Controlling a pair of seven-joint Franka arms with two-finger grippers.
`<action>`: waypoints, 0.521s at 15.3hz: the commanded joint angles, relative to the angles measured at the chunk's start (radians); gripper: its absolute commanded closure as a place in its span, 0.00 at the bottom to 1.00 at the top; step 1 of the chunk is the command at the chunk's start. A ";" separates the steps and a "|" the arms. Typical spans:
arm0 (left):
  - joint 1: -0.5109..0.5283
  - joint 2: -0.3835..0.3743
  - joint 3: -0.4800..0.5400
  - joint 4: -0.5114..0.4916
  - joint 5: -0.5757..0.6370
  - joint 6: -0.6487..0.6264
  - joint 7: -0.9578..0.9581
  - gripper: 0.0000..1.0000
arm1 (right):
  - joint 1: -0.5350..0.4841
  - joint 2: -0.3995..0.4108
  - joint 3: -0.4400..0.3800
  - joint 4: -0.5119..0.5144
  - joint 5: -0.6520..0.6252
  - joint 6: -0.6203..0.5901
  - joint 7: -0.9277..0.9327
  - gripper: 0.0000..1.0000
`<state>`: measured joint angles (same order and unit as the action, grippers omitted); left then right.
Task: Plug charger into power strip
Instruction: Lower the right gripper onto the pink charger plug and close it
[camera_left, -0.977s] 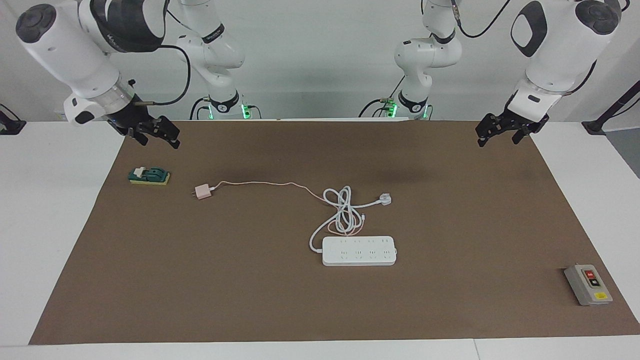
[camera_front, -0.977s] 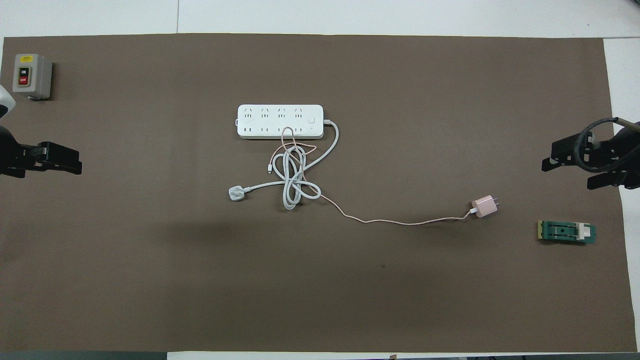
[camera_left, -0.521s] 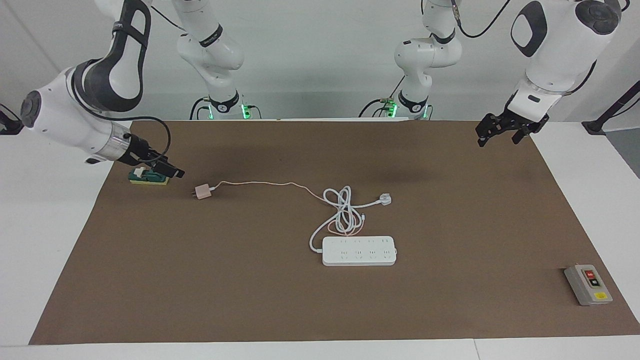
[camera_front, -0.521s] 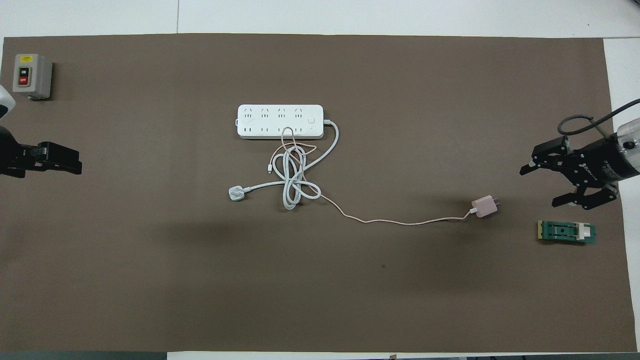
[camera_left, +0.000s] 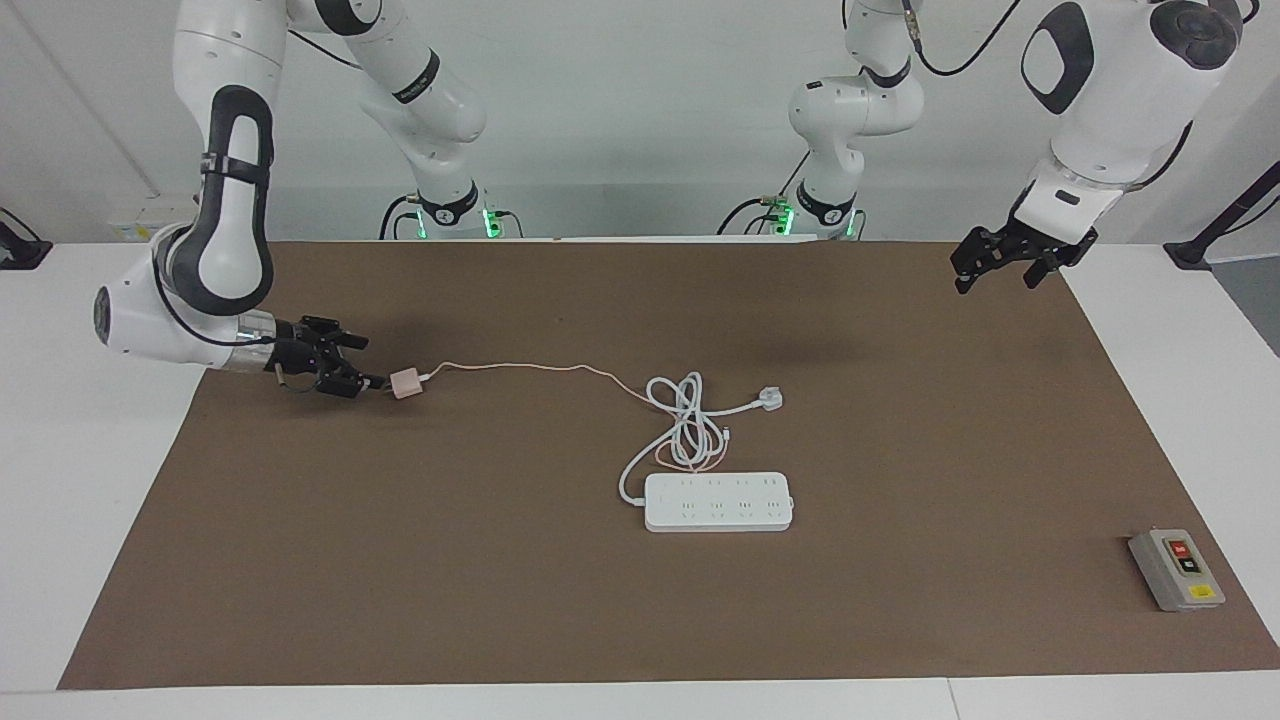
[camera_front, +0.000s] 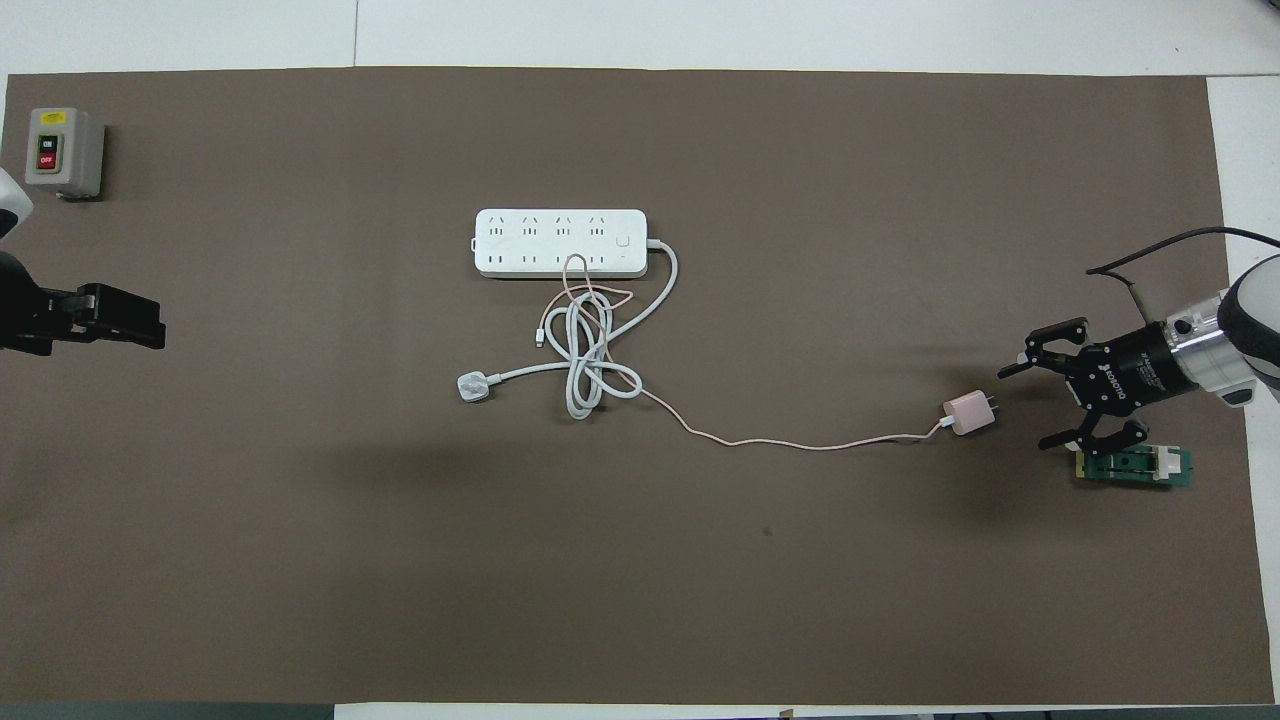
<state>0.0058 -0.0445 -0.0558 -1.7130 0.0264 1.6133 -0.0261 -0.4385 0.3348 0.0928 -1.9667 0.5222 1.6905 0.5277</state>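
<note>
Your right gripper (camera_left: 362, 362) (camera_front: 1030, 405) sits low over the mat with its jaws spread wide, tips just beside the prong end of the charger (camera_left: 405, 383) (camera_front: 967, 412), gripping nothing. The pale-pink cube lies flat on the brown mat (camera_left: 900, 600) toward the right arm's end of the table, prongs pointing at your gripper, its thin pink cable (camera_left: 540, 367) trailing to the coiled white cord (camera_left: 685, 425). The power strip (camera_left: 718, 501) (camera_front: 560, 243) lies mid-table, farther from the robots than the charger. Your left gripper (camera_left: 1005, 258) (camera_front: 120, 318) waits in the air over the mat's left-arm edge, jaws apart and empty.
</note>
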 joint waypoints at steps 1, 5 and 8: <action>-0.003 -0.031 -0.002 -0.019 -0.006 0.009 0.014 0.00 | -0.013 0.041 0.005 0.008 0.051 0.012 0.041 0.00; 0.010 -0.031 -0.001 -0.043 -0.092 0.069 0.020 0.00 | 0.000 0.062 0.007 0.011 0.114 0.018 0.143 0.00; 0.040 0.017 0.005 -0.028 -0.290 0.070 0.020 0.00 | 0.003 0.075 0.007 0.008 0.122 0.018 0.144 0.00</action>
<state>0.0127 -0.0473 -0.0519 -1.7252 -0.1627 1.6564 -0.0250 -0.4357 0.3938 0.0966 -1.9632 0.6195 1.7029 0.6567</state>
